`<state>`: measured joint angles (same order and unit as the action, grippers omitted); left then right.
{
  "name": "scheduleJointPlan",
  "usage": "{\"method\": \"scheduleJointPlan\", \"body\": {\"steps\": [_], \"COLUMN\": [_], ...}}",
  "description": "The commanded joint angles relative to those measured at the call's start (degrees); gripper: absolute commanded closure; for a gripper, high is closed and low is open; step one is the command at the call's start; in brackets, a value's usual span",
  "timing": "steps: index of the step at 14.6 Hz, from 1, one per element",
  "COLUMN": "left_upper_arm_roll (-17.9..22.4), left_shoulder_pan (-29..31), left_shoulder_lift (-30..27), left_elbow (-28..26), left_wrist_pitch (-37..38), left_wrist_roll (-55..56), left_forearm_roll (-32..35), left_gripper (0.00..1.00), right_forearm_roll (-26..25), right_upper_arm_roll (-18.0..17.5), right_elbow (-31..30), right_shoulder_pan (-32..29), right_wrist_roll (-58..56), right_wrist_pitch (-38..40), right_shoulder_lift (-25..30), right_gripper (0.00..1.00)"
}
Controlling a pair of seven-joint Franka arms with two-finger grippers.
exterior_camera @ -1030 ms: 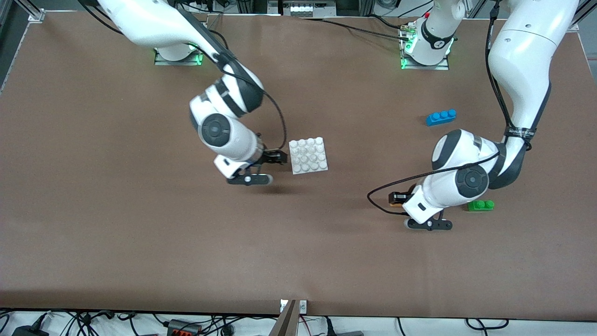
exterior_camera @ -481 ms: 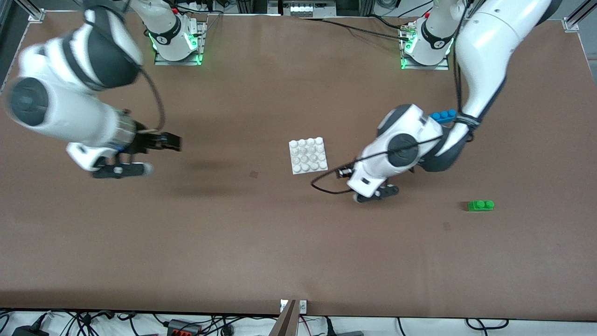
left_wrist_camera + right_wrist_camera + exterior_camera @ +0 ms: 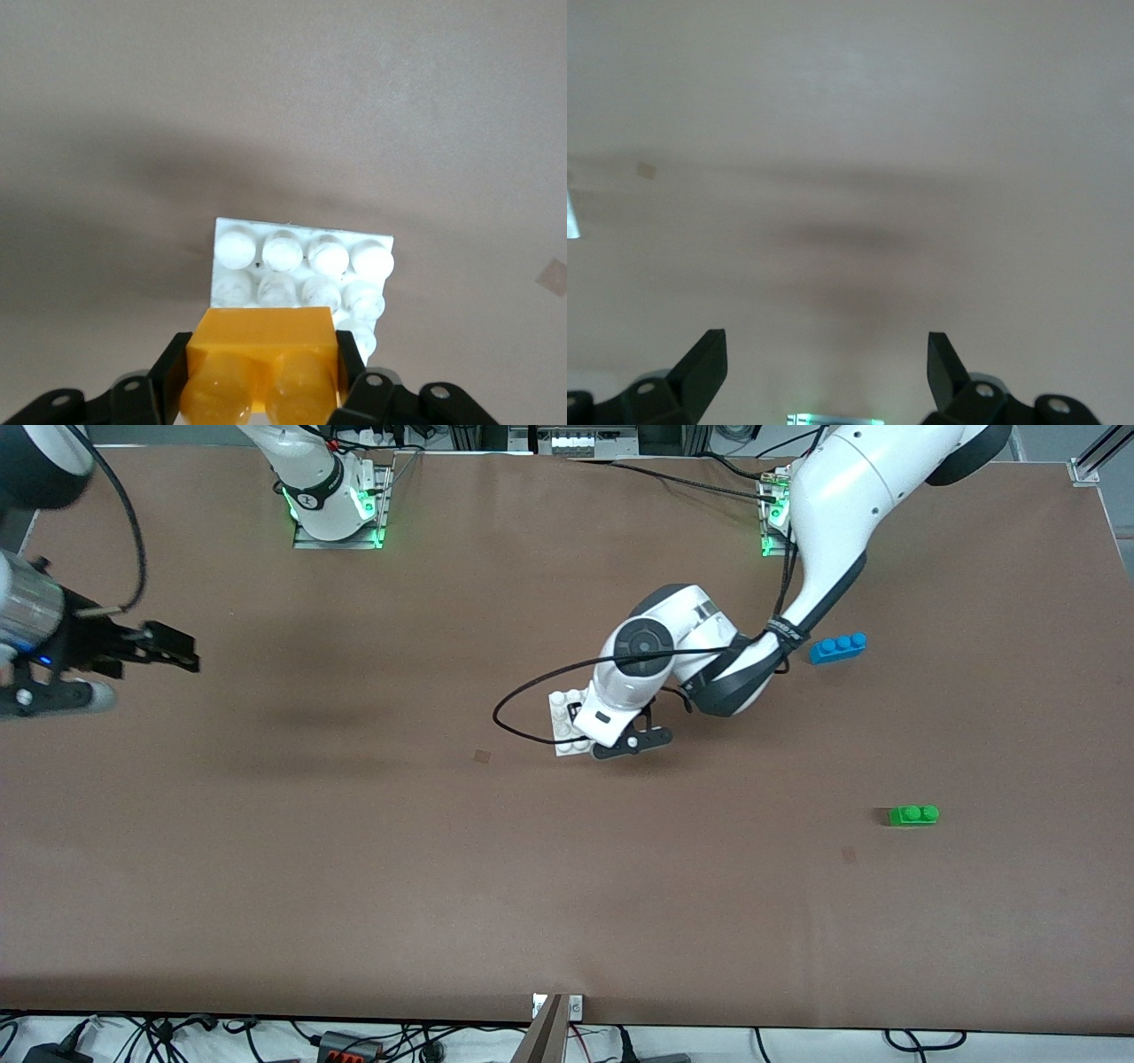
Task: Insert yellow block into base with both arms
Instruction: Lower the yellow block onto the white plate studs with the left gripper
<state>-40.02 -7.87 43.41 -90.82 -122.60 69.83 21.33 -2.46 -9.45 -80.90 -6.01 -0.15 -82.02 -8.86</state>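
The yellow block [image 3: 261, 354] sits between the black fingers [image 3: 168, 372] of my left gripper [image 3: 263, 367], which is shut on it. It hangs well above the edge of the white studded base [image 3: 301, 261], and the two do not touch. In the front view the left gripper [image 3: 578, 717] and its wrist cover most of the base [image 3: 560, 713], and the yellow block is hidden under the wrist. My right gripper [image 3: 182, 651] is up over bare table at the right arm's end, open and empty. The right wrist view shows the right gripper [image 3: 827, 354] with its fingers wide apart.
A blue three-stud brick [image 3: 838, 646] lies toward the left arm's end, farther from the front camera than the base. A green two-stud brick [image 3: 913, 814] lies nearer to the camera at that same end. The left arm's black cable [image 3: 509, 722] loops beside the base.
My left arm has carried the yellow block from beside the green brick to over the base. My right arm has pulled away from the base to its own end of the table.
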Motion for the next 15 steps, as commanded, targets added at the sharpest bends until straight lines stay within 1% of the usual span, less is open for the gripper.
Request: {"method": "scheduleJointPlan", "body": {"steps": [1, 3, 4, 5, 6, 7, 8, 9, 11, 15], "left_upper_arm_roll": [0.3, 0.3, 0.2, 0.1, 0.0, 0.0, 0.0, -0.1, -0.3, -0.4], "left_shoulder_pan": [-0.4, -0.7, -1.4, -1.7, -2.2, -2.3, -2.5, -2.5, -2.6, -3.5], "left_shoulder_lift": [-0.3, -0.3, -0.4, -0.3, 0.1, 0.3, 0.4, 0.4, 0.4, 0.5], "left_elbow": [-4.0, -5.6, -6.4, -6.7, -6.7, -6.7, -6.6, -6.6, -6.7, -6.6], "left_wrist_pitch": [-5.4, -7.2, -7.3, -7.3, -7.3, -7.3, -7.3, -7.3, -7.3, -7.3], "left_wrist_roll": [6.4, 9.6, 12.2, 15.6, 17.9, 18.1, 18.4, 18.5, 18.6, 18.7], "left_forearm_roll": [4.4, 7.2, 10.9, 13.9, 15.2, 15.2, 15.2, 15.2, 15.2, 15.4], "left_gripper": [0.4, 0.4, 0.39, 0.39, 0.4, 0.4, 0.39, 0.39, 0.39, 0.39], "right_forearm_roll": [1.2, 1.3, 1.3, 1.3, 1.6, 1.5, 1.4, 1.5, 1.5, 1.6], "right_upper_arm_roll": [8.7, 10.4, 11.6, 13.5, 14.6, 14.9, 14.9, 15.0, 15.0, 14.9], "right_elbow": [-9.0, -16.3, -18.6, -18.8, -18.4, -17.4, -14.8, -12.9, -12.0, -11.9], "right_shoulder_pan": [5.6, 5.9, 6.4, 7.1, 9.1, 9.8, 9.8, 9.4, 9.5, 9.7], "right_wrist_roll": [-0.6, 0.1, -0.4, -1.0, -0.9, -0.8, -0.9, -0.9, -0.9, -0.2], "right_wrist_pitch": [-2.5, -10.1, -14.2, -14.6, -15.4, -15.0, -13.4, -9.7, -6.6, -6.6], "right_shoulder_lift": [7.5, 11.9, 12.9, 12.8, 12.8, 12.6, 11.2, 9.9, 9.9, 10.0], "right_gripper": [0.0, 0.0, 0.0, 0.0, 0.0, 0.0, 0.0, 0.0, 0.0, 0.0]}}
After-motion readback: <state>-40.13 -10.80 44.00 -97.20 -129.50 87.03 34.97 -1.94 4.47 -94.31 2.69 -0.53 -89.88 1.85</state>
